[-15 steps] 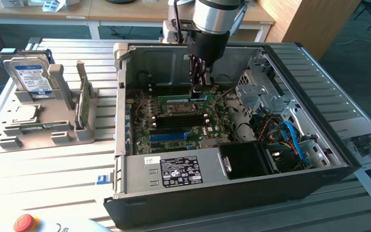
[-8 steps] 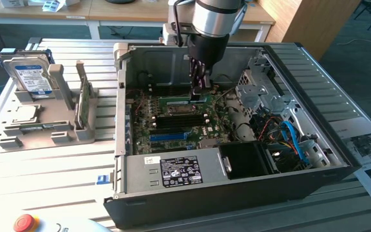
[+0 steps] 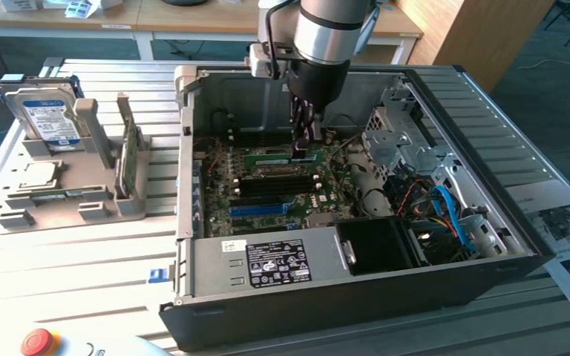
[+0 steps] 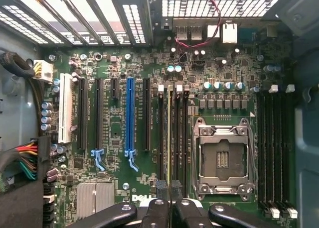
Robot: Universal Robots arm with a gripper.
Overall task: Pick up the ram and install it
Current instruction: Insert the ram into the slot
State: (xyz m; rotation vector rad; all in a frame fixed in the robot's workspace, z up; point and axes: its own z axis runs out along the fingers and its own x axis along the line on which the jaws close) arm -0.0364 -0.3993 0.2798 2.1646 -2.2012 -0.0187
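Inside the open black computer case [image 3: 181,193] my gripper [image 3: 303,152] reaches straight down to the motherboard [image 3: 265,196]. It is shut on the ram [image 3: 265,157], a thin green stick lying level just above the board. In the wrist view the ram [image 4: 169,138] shows edge-on as a narrow yellowish line. It runs from my gripper [image 4: 169,189] along the bank of black memory slots [image 4: 160,133] beside the empty CPU socket [image 4: 222,158]. Whether the stick sits in a slot or hovers over it cannot be told.
A grey rack [image 3: 67,200] at the exterior view's left holds a silver hard drive [image 3: 45,113] and a broader green card [image 3: 128,159]. The case also holds a power supply [image 3: 265,261], a drive cage [image 3: 399,144] and blue cables [image 3: 450,211]. A red button [image 3: 39,341] sits at the front.
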